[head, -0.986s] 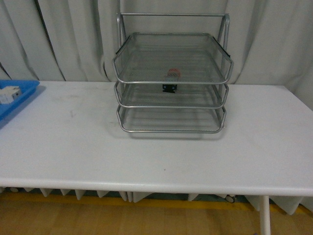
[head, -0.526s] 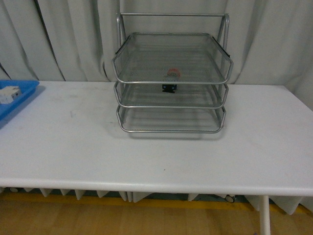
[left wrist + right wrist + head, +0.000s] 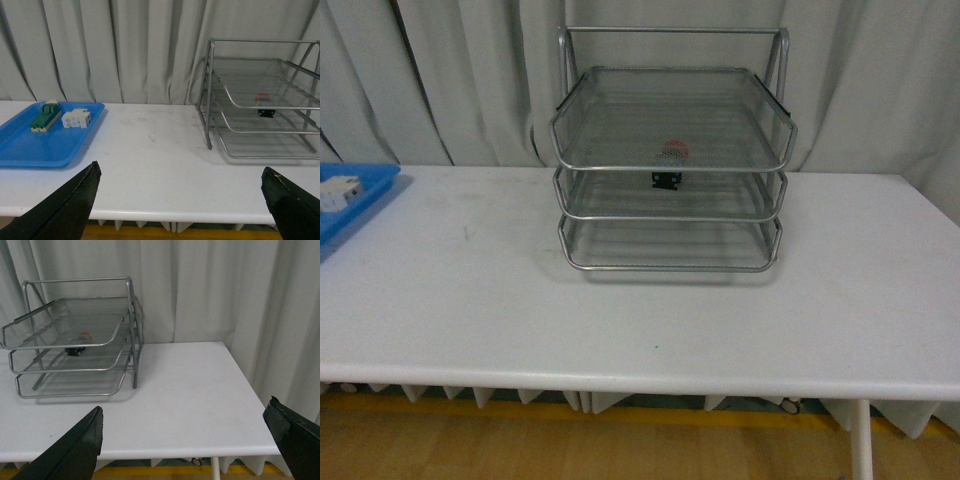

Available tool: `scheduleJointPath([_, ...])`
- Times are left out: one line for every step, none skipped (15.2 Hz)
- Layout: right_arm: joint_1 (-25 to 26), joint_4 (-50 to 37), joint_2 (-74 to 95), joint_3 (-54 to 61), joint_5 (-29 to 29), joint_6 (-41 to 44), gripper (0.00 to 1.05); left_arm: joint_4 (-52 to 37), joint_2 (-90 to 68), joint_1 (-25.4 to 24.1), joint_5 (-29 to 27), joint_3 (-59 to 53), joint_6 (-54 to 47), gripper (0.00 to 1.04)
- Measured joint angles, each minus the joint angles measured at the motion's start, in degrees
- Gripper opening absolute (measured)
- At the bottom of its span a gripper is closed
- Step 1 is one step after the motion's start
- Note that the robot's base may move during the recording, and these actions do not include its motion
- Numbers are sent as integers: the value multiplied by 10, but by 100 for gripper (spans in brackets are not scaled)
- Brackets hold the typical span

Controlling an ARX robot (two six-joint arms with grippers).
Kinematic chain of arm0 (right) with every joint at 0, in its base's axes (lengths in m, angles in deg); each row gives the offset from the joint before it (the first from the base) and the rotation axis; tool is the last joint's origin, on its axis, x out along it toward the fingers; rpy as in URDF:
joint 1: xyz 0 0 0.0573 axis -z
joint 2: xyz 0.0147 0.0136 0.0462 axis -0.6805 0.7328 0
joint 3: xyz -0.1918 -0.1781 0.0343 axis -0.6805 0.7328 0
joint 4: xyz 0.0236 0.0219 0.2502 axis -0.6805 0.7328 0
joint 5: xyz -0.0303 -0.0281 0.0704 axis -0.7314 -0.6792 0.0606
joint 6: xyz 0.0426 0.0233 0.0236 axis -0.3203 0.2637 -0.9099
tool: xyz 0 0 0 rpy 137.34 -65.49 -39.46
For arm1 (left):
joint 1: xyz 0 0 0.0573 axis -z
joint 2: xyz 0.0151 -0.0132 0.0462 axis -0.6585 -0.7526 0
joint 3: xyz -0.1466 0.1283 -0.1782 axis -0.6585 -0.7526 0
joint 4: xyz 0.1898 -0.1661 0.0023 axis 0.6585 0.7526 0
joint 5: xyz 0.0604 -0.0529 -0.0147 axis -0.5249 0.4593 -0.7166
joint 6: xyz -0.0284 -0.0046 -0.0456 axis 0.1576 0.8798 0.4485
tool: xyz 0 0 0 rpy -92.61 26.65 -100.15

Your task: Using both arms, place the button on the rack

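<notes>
I see the button (image 3: 672, 163) already sitting inside the rack (image 3: 672, 160), on the middle tier as far as I can judge through the mesh, red cap up and dark body below it. So I take the placing as done, and what remains for me is only to keep both arms clear.

From my left gripper (image 3: 180, 200) the button lies ahead and off toward the right arm's side, well apart; from my right gripper (image 3: 185, 440) it lies ahead and toward the left arm's side, also well apart. Neither arm looks clearly nearer. Both grippers are spread wide with nothing between their fingers, only the black tips showing at the edges of each wrist view. The button is too small for me to read a long axis beyond its upright stance.

The white counter (image 3: 650, 310) is flat and faintly scuffed, with open surface in front of the rack. At its far left edge sits a blue tray (image 3: 45, 140) carrying a green-and-cream switch (image 3: 44, 116) and a white block (image 3: 76, 119). Pale curtains (image 3: 470, 80) close off the back.
</notes>
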Motion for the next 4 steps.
scheduleJointPath([0,0,0,0,0,0,98,0,0,0,0,0,0,98])
scheduleJointPath([0,0,0,0,0,0,98,0,0,0,0,0,0,98])
scheduleJointPath([0,0,0,0,0,0,98,0,0,0,0,0,0,98])
scheduleJointPath([0,0,0,0,0,0,98,0,0,0,0,0,0,98])
